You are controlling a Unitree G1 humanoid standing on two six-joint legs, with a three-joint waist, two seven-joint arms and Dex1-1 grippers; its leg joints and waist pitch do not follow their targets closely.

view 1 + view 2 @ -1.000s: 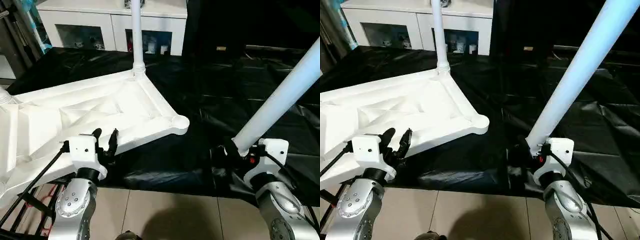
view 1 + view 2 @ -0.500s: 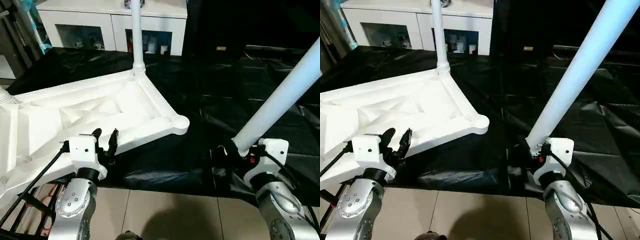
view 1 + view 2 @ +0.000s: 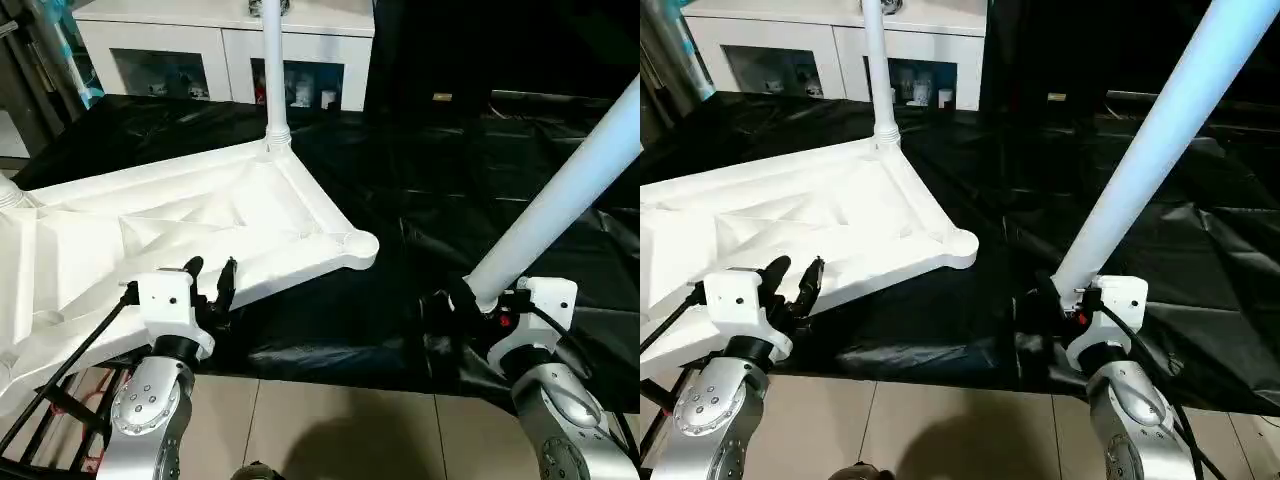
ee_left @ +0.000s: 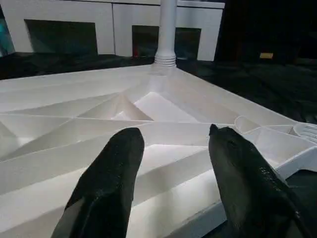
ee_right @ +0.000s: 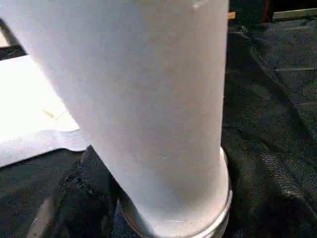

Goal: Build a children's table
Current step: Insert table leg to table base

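The children's table top (image 3: 200,220) lies upside down on a black sheet, its ribbed underside facing up. One white leg (image 3: 272,70) stands upright in the far corner socket. The near right corner socket (image 3: 354,244) has nothing in it. My left gripper (image 3: 210,272) is open at the top's near edge, and its black fingers (image 4: 106,183) stand apart over the rim. My right gripper (image 3: 468,298) is shut on the thick end of another white leg (image 3: 560,190), which slants up and to the right. That leg (image 5: 148,99) is seen close up in the right wrist view.
The black sheet (image 3: 450,170) covers the work table under and to the right of the top. A white glass-door cabinet (image 3: 190,45) stands at the back. Beige tiles (image 3: 340,430) lie near me, and black rods (image 3: 50,395) sit low on the left.
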